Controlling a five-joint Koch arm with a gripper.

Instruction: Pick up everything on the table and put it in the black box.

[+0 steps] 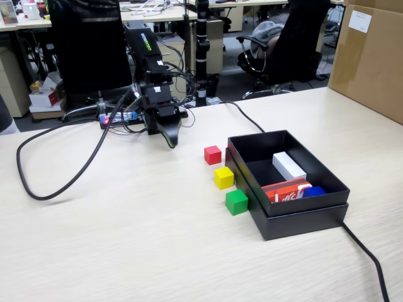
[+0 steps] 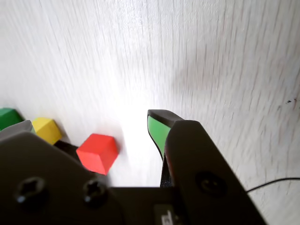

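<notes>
Gripper (image 1: pixel 169 139) upper-left-centre of fixed view, tip near table (image 1: pixel 126 239); only one jaw tip shows, can't tell if apart. Red cube (image 1: pixel 213 155), yellow cube (image 1: pixel 223 177), green cube (image 1: pixel 237 202) line the left wall of black box (image 1: pixel 302 217), mid-frame.

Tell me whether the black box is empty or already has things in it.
Not empty. The black box already holds a white block and a red-and-white carton; something blue sits beside the carton.
</notes>
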